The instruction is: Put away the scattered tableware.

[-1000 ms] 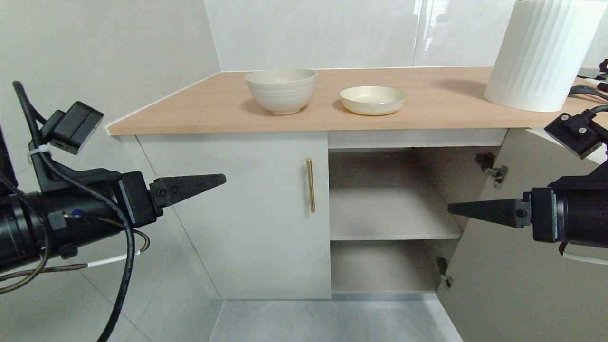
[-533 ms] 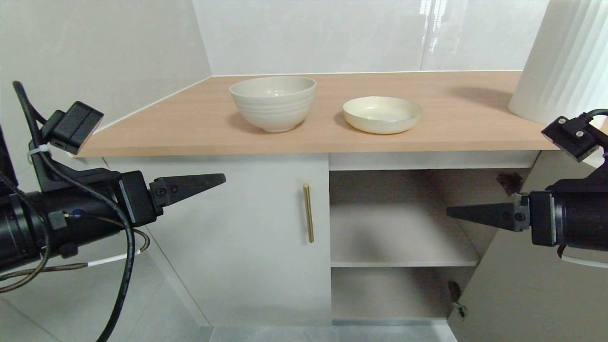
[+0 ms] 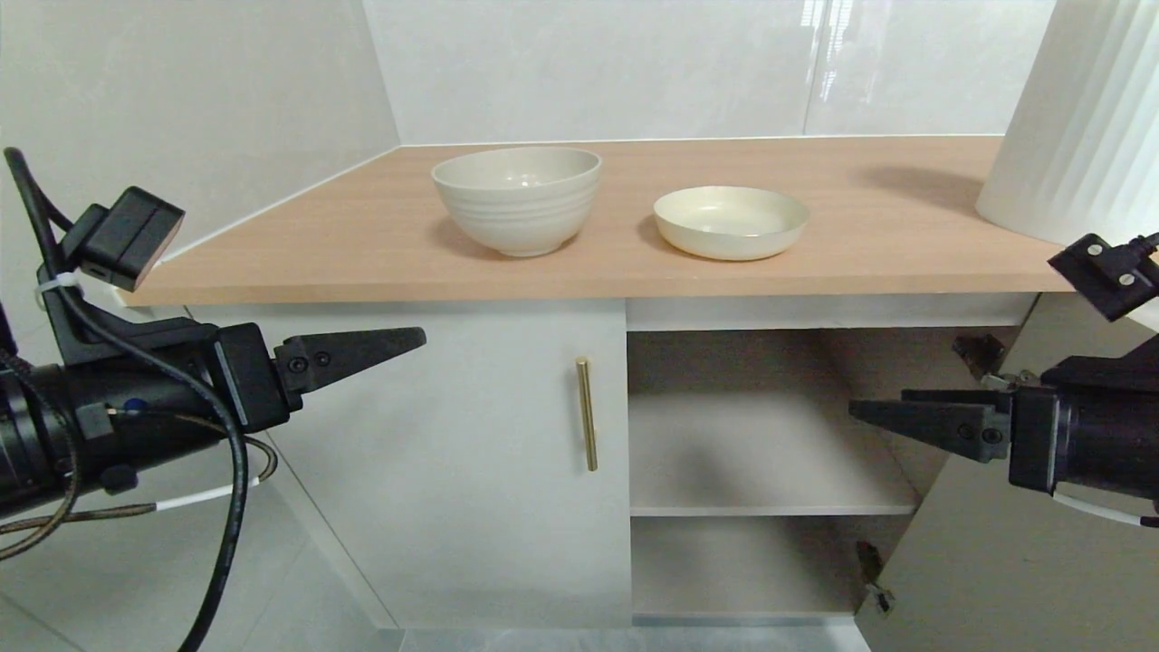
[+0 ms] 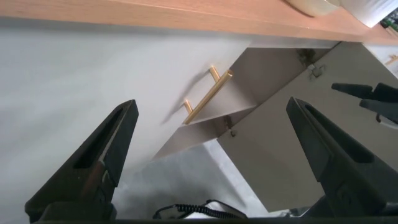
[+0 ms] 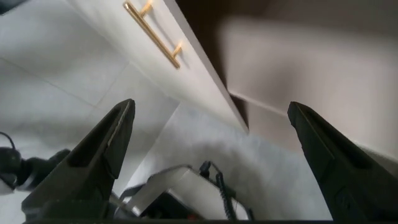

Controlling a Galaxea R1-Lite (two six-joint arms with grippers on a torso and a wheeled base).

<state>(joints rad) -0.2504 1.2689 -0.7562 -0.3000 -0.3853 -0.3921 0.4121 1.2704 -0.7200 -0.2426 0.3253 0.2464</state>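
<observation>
Head view: bowl and shallow dish are sitting apart on the counter, untouched. The open cabinet's shelf below is likely waiting for them. Left gripper and right gripper are hovering under counter level, empty. Left wrist view: claw is gaping wide. Right wrist view: claw is gaping likewise, facing that shelf.
</observation>
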